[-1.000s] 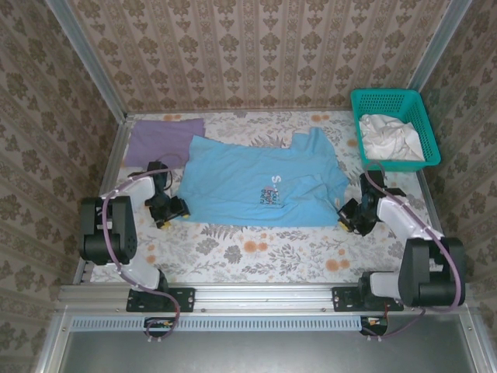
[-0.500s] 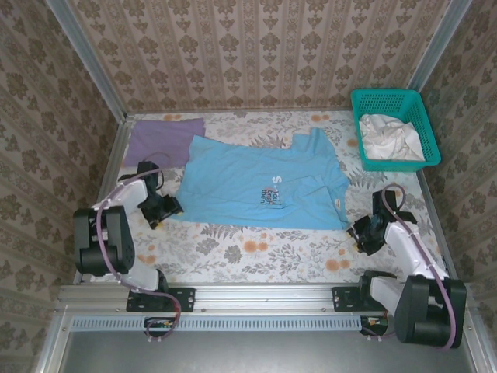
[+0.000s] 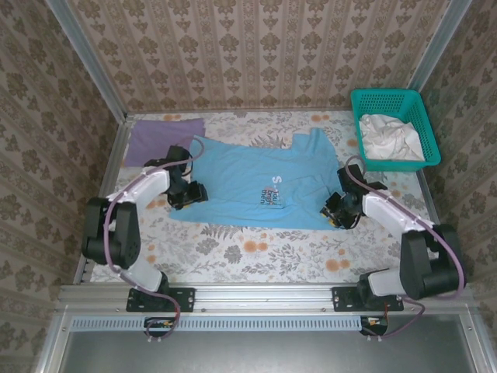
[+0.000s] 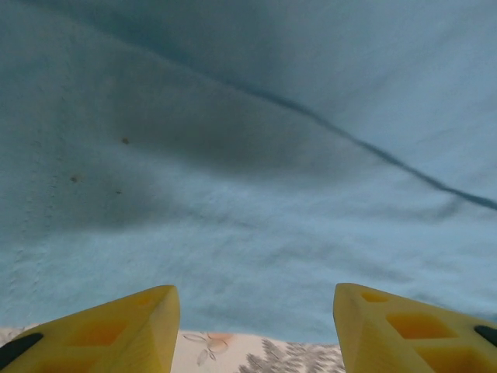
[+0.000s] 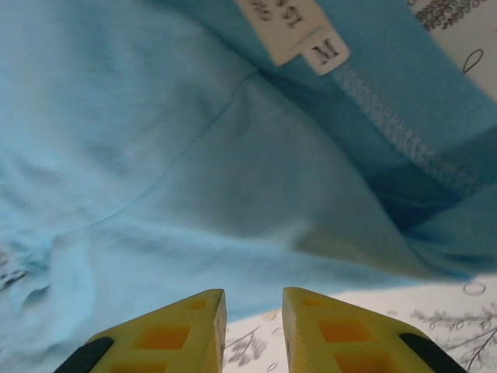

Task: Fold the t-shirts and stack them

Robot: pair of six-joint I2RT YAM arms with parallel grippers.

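Note:
The sky-blue t-shirt [image 3: 248,175] lies spread flat in the middle of the table, print side up, with a size tag [image 5: 289,29] at its collar. The lavender t-shirt [image 3: 159,138] lies folded at the far left corner. My left gripper [image 3: 189,194] is over the blue shirt's left edge. Its jaws stand open and empty, and blue cloth [image 4: 248,155] lies just ahead of the fingertips [image 4: 159,299]. My right gripper [image 3: 332,211] is at the shirt's right near corner. Its jaws are narrowly open with bare table between the fingers [image 5: 206,307].
A teal mesh basket [image 3: 384,95] holding crumpled white cloth [image 3: 388,138] stands at the far right. Floral tablecloth [image 3: 264,249] runs along the near side in front of the shirt. Patterned walls enclose the table on three sides.
Both grippers have moved inward to the blue shirt's edges: the left from beside its left hem, the right from the near right. The right jaws opened slightly.

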